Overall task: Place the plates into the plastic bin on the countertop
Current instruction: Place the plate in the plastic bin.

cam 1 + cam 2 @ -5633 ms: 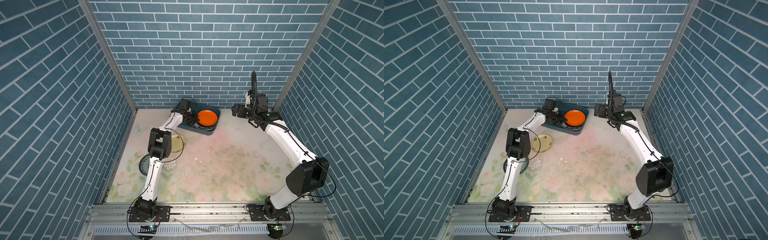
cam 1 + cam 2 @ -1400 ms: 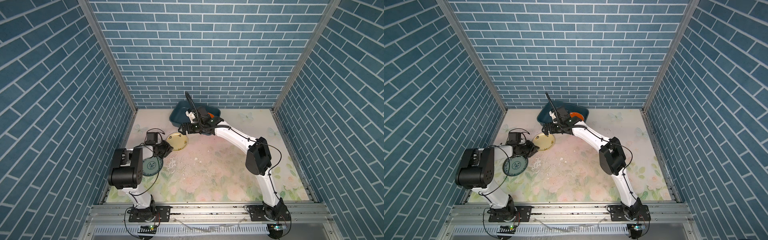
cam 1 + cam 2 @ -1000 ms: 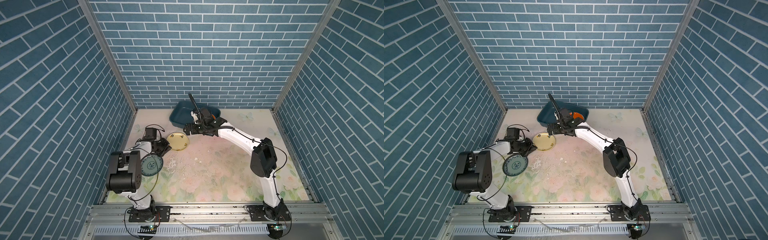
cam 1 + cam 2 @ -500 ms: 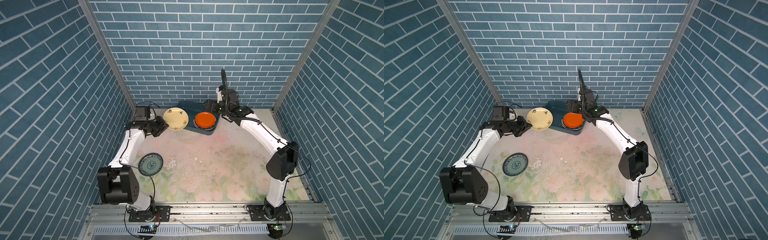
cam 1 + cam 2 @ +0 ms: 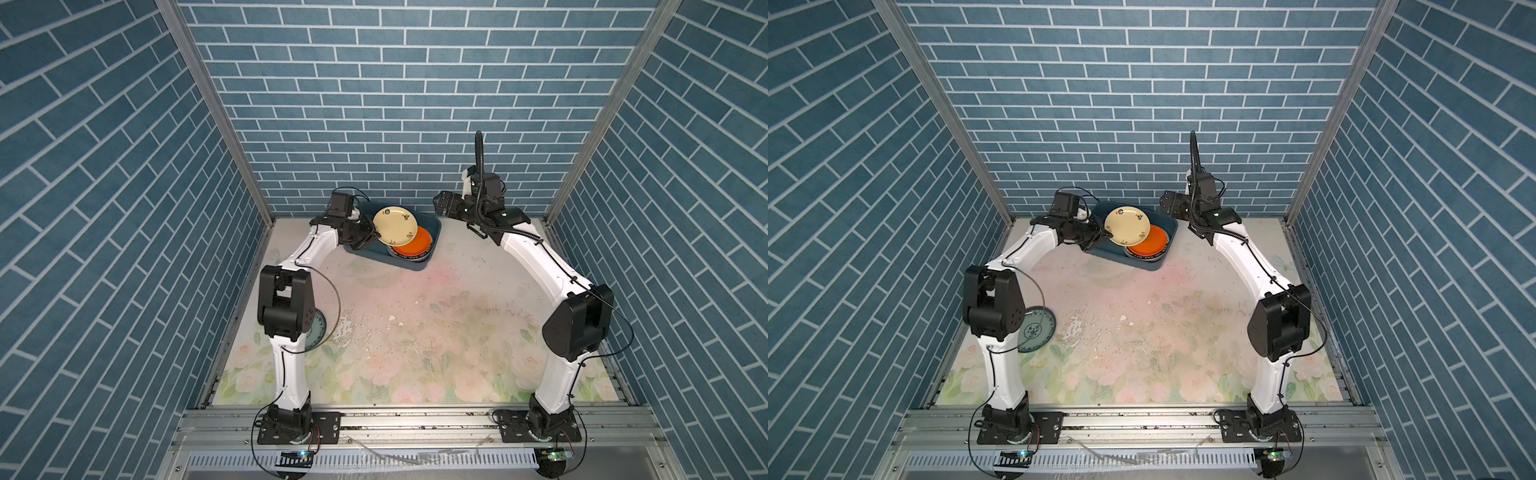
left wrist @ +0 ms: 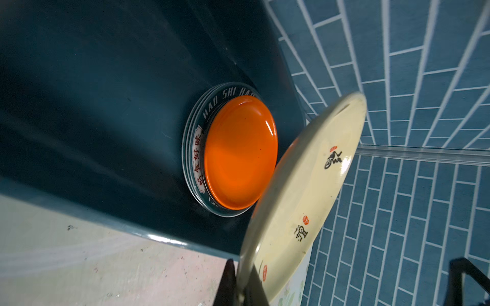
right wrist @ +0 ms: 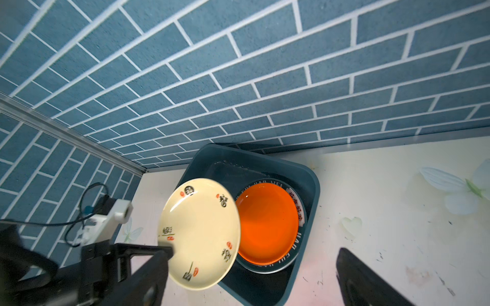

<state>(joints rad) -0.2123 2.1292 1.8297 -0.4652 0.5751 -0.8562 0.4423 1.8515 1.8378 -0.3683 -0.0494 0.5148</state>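
Pale yellow plate (image 5: pixel 395 226) hangs tilted over the plastic bin (image 7: pixel 310 206), pinched in your left gripper (image 5: pixel 374 235); you cannot tell how wide your right gripper (image 5: pixel 438 203) stands.

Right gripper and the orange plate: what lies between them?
Between the right gripper and the orange plate: only the plastic bin wall and a strip of bare countertop, shown in the right wrist view.

My pale yellow plate (image 5: pixel 395 225) bore black and red characters; inside the dark teal bin (image 7: pixel 309 185), the orange plate (image 5: pixel 419 247) sat on a white-lettered dark-rimmed plate (image 6: pixel 212 108).
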